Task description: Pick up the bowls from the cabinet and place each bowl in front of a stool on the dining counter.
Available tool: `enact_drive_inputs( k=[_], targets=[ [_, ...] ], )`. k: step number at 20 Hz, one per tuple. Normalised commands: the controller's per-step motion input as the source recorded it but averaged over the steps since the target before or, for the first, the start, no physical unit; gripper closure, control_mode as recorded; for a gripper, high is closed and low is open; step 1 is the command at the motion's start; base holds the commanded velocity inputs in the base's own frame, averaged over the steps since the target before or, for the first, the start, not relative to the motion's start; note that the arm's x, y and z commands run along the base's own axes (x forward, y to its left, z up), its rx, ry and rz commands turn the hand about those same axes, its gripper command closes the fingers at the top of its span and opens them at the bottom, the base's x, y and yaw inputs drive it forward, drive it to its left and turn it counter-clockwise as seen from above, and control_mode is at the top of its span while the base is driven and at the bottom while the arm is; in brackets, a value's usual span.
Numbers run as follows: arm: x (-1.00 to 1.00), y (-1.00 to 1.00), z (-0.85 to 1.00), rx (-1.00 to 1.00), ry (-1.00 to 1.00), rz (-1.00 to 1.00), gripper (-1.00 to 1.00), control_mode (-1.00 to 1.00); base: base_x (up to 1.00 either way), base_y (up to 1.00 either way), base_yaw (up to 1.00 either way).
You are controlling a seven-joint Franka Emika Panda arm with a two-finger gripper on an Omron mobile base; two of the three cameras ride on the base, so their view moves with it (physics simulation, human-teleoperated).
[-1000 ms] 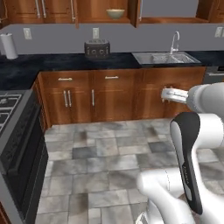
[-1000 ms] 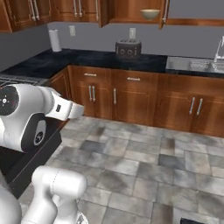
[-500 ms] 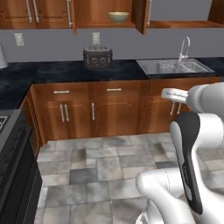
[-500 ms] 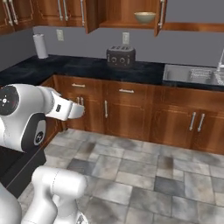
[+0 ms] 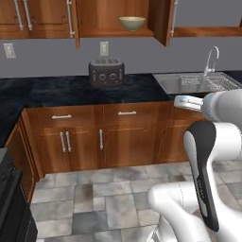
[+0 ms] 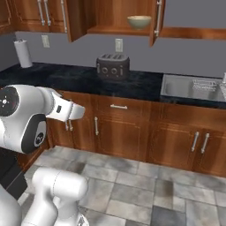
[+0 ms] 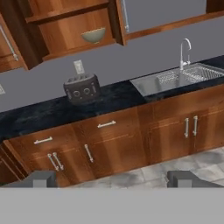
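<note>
One olive-beige bowl [image 5: 132, 22] [image 6: 139, 21] [image 7: 93, 35] sits on the plank shelf of the open wall cabinet [image 5: 113, 33] [image 6: 110, 30] [image 7: 65, 30], above the toaster. The cabinet's door [image 5: 163, 21] stands swung out to the bowl's right. My gripper [image 7: 114, 180] is open, its fingertips [image 7: 41, 179] wide apart with nothing between them. It hangs well short of the counter and far below the bowl. The dining counter is out of view.
A dark toaster [image 5: 107, 72] [image 6: 113, 65] stands on the black counter under the cabinet. A steel sink [image 5: 198, 82] with a faucet lies to its right, and a paper towel roll [image 6: 24, 53] at far left. Low drawer cabinets [image 5: 99, 139] line the front; a stove [image 5: 12, 208] is at lower left.
The whole picture has shifted: the base has driven closer to the counter, so cabinet, bowl and toaster look larger and more central. The gripper stays open and empty.
</note>
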Motion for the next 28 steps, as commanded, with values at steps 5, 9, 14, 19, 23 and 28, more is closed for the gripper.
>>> enact_drive_inputs(
  k=[5, 9, 14, 19, 23, 28],
  targets=[
    [0.00, 0.00, 0.00, 0.00, 0.00, 0.00, -1.00, 1.00, 0.99, 0.00, -0.04],
    [0.00, 0.00, 0.00, 0.00, 0.00, 0.00, -1.00, 1.00, 0.98, 0.00, -0.04],
    [0.00, 0.00, 0.00, 0.00, 0.00, 0.00, -1.00, 1.00, 0.99, 0.00, -0.06],
    [0.00, 0.00, 0.00, 0.00, 0.00, 0.00, -1.00, 1.00, 1.00, 0.00, -0.07],
    [0.00, 0.00, 0.00, 0.00, 0.00, 0.00, -1.00, 1.00, 1.00, 0.03, -0.08],
    [0.00, 0.00, 0.00, 0.00, 0.00, 0.00, -1.00, 1.00, 0.98, 0.20, -0.13]
  ],
)
